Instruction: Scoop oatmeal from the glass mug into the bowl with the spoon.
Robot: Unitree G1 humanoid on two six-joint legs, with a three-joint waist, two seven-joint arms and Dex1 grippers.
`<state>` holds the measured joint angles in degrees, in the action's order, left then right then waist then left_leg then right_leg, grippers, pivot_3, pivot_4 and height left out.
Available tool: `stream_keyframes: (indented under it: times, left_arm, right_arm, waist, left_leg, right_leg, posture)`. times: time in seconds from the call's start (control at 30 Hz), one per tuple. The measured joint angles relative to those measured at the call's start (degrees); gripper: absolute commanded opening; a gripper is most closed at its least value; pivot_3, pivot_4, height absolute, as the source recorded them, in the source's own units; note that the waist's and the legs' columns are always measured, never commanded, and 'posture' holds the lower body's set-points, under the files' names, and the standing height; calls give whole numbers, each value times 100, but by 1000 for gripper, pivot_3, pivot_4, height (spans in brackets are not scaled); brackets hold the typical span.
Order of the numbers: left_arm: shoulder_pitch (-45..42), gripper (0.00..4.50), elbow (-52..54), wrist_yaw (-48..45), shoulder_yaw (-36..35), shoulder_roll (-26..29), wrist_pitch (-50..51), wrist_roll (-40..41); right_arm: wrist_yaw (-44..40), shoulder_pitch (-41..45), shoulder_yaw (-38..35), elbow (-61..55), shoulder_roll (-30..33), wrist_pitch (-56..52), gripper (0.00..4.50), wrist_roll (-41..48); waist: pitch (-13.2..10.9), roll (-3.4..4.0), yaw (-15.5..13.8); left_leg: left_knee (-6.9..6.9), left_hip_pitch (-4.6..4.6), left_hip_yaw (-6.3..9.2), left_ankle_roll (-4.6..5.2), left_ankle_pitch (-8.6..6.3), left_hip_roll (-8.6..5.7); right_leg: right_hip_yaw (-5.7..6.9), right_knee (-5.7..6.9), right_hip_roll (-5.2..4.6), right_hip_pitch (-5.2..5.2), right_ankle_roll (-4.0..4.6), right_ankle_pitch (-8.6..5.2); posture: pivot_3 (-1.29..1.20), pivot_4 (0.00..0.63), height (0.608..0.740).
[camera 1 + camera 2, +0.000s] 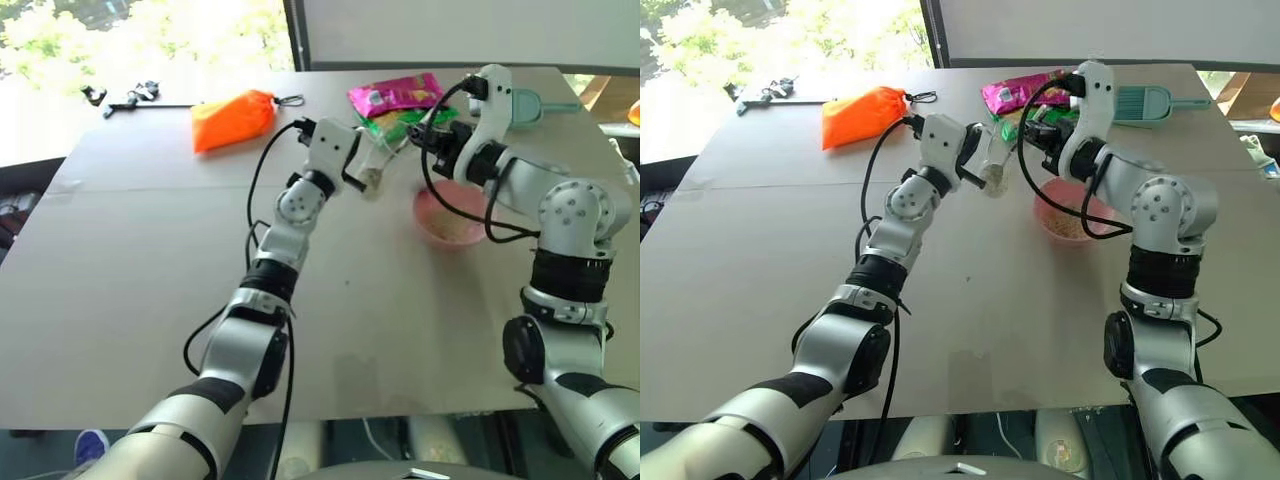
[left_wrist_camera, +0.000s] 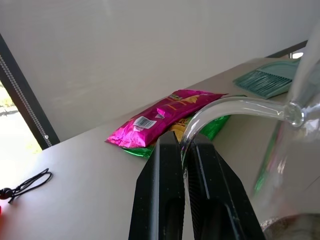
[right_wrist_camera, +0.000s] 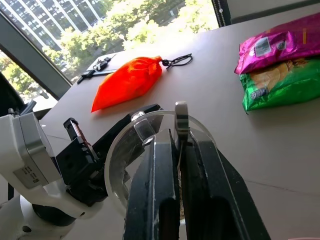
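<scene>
Right wrist view: spoon [image 3: 181, 122] over glass mug [image 3: 131, 165]

An orange pouch [image 1: 233, 119], pink snack packet [image 1: 395, 95] and teal dustpan [image 1: 1145, 102] lie on the table [image 1: 150, 260].

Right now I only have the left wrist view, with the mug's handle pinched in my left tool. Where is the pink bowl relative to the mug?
Observer: The bowl sits on the table just to the robot's right of the glass mug, beneath the right arm.
Operator: Is anything in it?
Observer: Yes, some oatmeal lies in the bottom of it.
Operator: And where is the spoon?
Observer: The right tool is shut on the spoon. In the right wrist view, the spoon's handle stands right at the mug's rim.
</scene>
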<state>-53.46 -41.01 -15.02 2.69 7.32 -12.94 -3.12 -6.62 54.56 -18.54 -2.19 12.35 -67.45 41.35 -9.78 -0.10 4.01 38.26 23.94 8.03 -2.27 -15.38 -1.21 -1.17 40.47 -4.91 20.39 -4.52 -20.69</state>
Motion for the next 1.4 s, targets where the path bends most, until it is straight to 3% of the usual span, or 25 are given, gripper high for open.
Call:
stream_keyframes:
  times: [0.6, 0.87, 1.4]
  left_arm:
    - [53, 108, -9, 29, -40, -115, 119, 40]
    - [159, 108, -9, 10, -48, -96, 130, 46]
    - [346, 108, 0, -66, -35, -68, 186, 40]
  right_arm:
    - [1661, 920, -2193, 1156, -104, -1081, 0, 1104]
    - [2085, 1105, -2511, 1467, -85, -1222, 0, 1317]
    - [2126, 1409, -2621, 2093, 420, -1224, 0, 1480]
  waist:
    - [0, 1, 6]
    - [1, 1, 10]
    - [1, 1, 8]
  left_leg:
    - [4, 0, -24, 3, 1, 0]
    - [4, 0, -33, 4, 2, 0]
    - [4, 0, -37, 6, 3, 1]
  right_leg:
    - [-25, 32, -3, 23, 0, 0]
    - [-34, 35, -3, 28, 0, 0]
    - [-37, 36, -4, 28, 0, 0]
  posture:
    - [0, 150, 740]
    - [0, 150, 740]
    - [0, 150, 740]
